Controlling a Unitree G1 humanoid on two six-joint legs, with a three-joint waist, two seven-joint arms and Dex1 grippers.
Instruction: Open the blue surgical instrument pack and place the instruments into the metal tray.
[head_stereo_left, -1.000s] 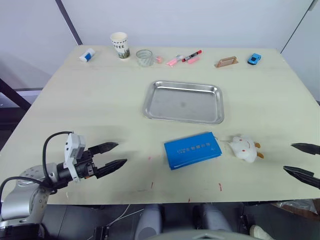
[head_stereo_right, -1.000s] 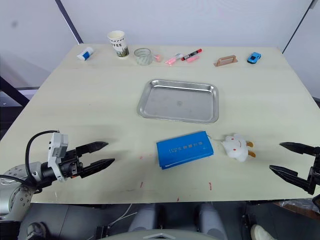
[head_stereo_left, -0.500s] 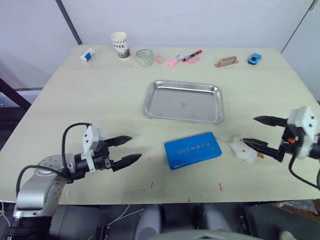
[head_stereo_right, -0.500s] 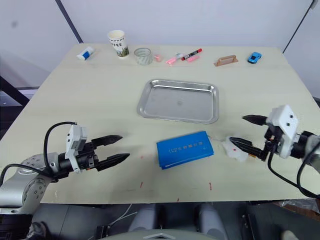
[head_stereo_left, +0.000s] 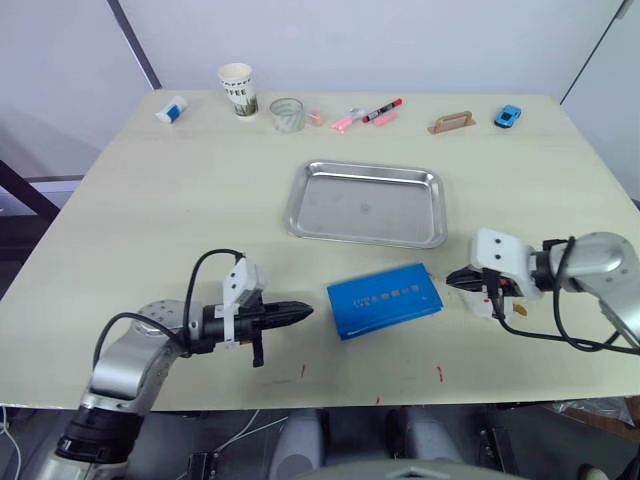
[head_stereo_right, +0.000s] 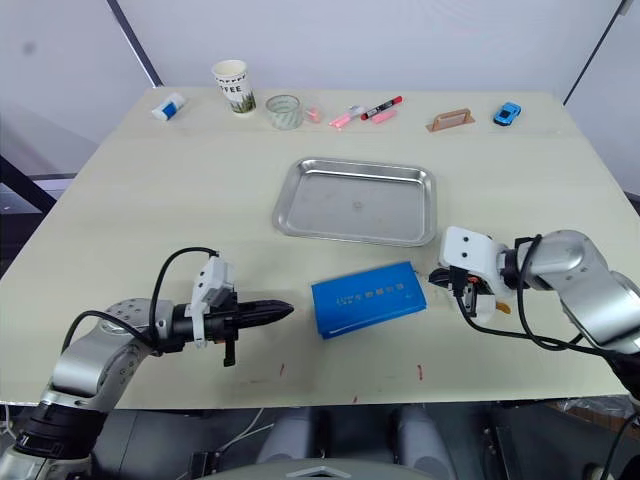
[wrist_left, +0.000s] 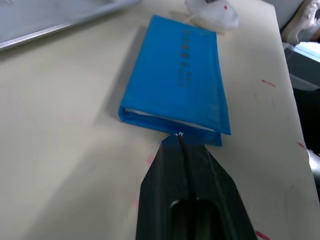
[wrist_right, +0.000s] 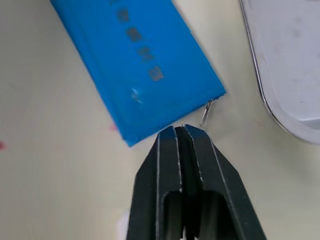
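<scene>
The blue surgical instrument pack (head_stereo_left: 385, 298) lies flat and closed on the table, just in front of the metal tray (head_stereo_left: 367, 205), which holds nothing. My left gripper (head_stereo_left: 305, 310) is shut, its tips (wrist_left: 180, 139) pointing at the pack's left end, a small gap short of it. On the other side my right gripper (head_stereo_left: 452, 278) is shut too, tips (wrist_right: 180, 129) at the pack's right corner, beside a small metal zipper pull (wrist_right: 205, 112). Nothing shows between either pair of fingers. The instruments are out of view.
A white plush toy (head_stereo_left: 497, 302) lies under my right wrist, right of the pack. Along the far edge stand a paper cup (head_stereo_left: 238, 88), a glass (head_stereo_left: 288, 113), markers (head_stereo_left: 370, 115), a wooden block (head_stereo_left: 452, 123), a blue toy car (head_stereo_left: 508, 116) and a white-blue item (head_stereo_left: 172, 109).
Both arms have come in from the table's sides to the two ends of the blue pack. Both grippers, open before, have shut.
</scene>
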